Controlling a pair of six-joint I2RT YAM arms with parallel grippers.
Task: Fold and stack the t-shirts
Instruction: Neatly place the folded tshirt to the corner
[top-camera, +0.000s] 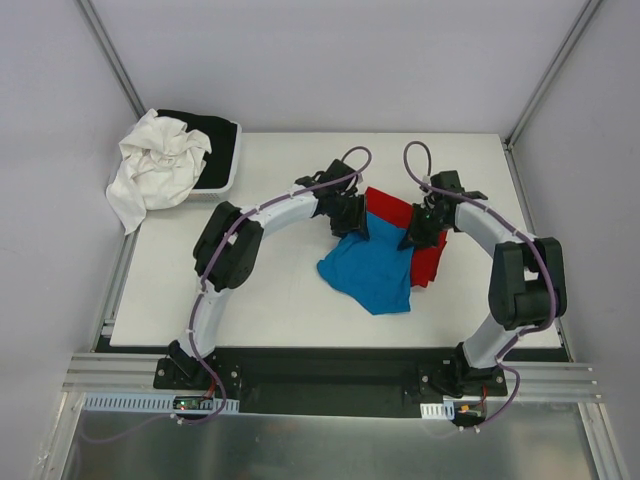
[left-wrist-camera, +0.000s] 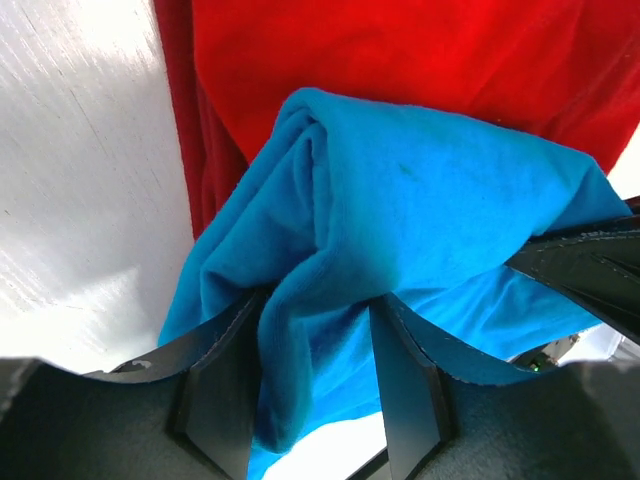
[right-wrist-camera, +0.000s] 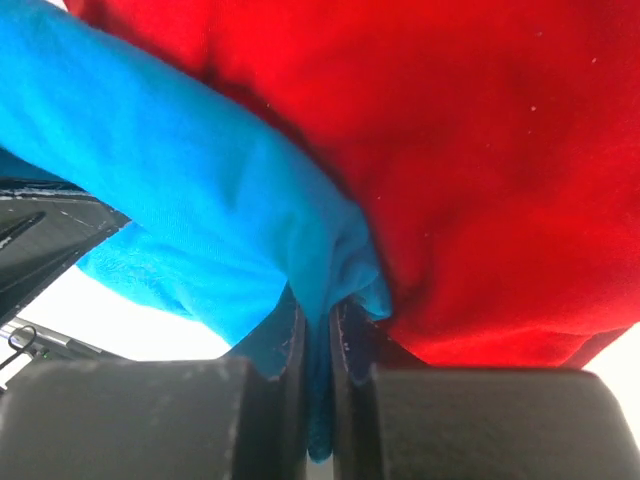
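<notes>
On top of the red t-shirt (top-camera: 390, 207), over its near-left part, lies the turquoise t-shirt (top-camera: 368, 272). It is bunched, and its lower half spills off the red cloth onto the bench (top-camera: 270, 300). The red t-shirt lies flat on the bench and shows past the turquoise at the far edge and down the right side.

Your left gripper (left-wrist-camera: 310, 345) is at the left edge of the red t-shirt. In the wrist view, a thick rolled fold of turquoise stands between its two fingers, nearer the left one, with space left before the right one. It is part open around the turquoise t-shirt, not yet closed on it.

Your right gripper (right-wrist-camera: 318, 325) is over the right part of the red t-shirt. In the wrist view, its fingers are almost together with a thin edge of turquoise pinched between them. Red cloth bulges against the outside of one finger, and you cannot tell whether any red is caught as well.

Between your two grippers the turquoise cloth runs as a loose span above the red t-shirt.

Well off to the far left of the red t-shirt, at the bench corner, is a white tray (top-camera: 228, 176) with a black garment (top-camera: 212, 128) in it. A crumpled white garment (top-camera: 155, 165) is heaped over the tray's left side and hangs past the bench edge.
</notes>
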